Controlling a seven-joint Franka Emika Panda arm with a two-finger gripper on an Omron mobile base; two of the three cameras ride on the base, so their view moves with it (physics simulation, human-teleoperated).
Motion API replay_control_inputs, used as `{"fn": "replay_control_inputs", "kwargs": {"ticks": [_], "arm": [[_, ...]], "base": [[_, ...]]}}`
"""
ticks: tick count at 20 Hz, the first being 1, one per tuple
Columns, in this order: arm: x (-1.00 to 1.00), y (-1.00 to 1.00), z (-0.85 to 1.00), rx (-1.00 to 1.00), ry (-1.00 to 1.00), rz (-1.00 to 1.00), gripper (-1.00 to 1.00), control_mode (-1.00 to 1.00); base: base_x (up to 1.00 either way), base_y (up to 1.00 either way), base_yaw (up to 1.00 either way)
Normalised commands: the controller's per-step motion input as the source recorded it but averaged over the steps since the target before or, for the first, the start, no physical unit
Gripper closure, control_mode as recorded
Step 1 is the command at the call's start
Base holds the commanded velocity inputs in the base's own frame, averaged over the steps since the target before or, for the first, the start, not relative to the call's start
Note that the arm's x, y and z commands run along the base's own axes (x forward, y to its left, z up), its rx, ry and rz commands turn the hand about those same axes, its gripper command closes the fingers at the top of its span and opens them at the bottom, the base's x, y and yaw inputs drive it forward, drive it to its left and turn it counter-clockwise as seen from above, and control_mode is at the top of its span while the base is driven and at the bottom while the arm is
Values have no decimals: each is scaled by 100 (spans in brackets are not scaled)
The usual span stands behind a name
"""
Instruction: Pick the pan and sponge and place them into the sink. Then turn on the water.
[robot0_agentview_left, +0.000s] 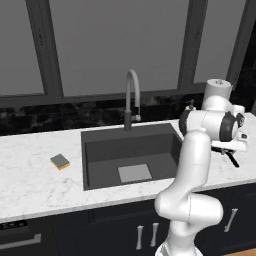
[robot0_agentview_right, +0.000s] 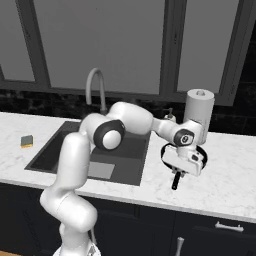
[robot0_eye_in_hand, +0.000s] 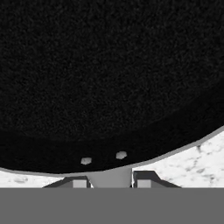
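At the bottom of the hand view we see our gripper's fingers on either side of the handle of the pan (robot0_eye_in_hand: 105, 78), which lies on the counter (robot0_eye_in_hand: 192, 162) lower right and looks stiff and heavy, likely tipping if lifted here.

Dark sink (robot0_agentview_left: 100, 145) set in white marble counter (robot0_agentview_left: 30, 185), arched faucet (robot0_agentview_left: 131, 97) behind. Light-grey plate (robot0_agentview_left: 134, 173) flat on basin floor. Sponge (robot0_agentview_left: 60, 161) on counter left of basin (well apart). Black pan handle (robot0_agentview_left: 232, 158) poking out beside white arm (robot0_agentview_left: 192, 165), right of basin.
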Motion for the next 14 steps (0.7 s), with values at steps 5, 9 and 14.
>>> {"fn": "replay_control_inputs", "kwargs": {"ticks": [5, 9, 14], "arm": [[7, 59, 12, 0, 0, 47, 100, -100], [21, 67, 8, 0, 0, 57, 100, -100], [20, 52, 15, 2, -4, 59, 100, -100]], "base": [[0, 0, 0], [0, 0, 0], [0, 0, 0]]}}
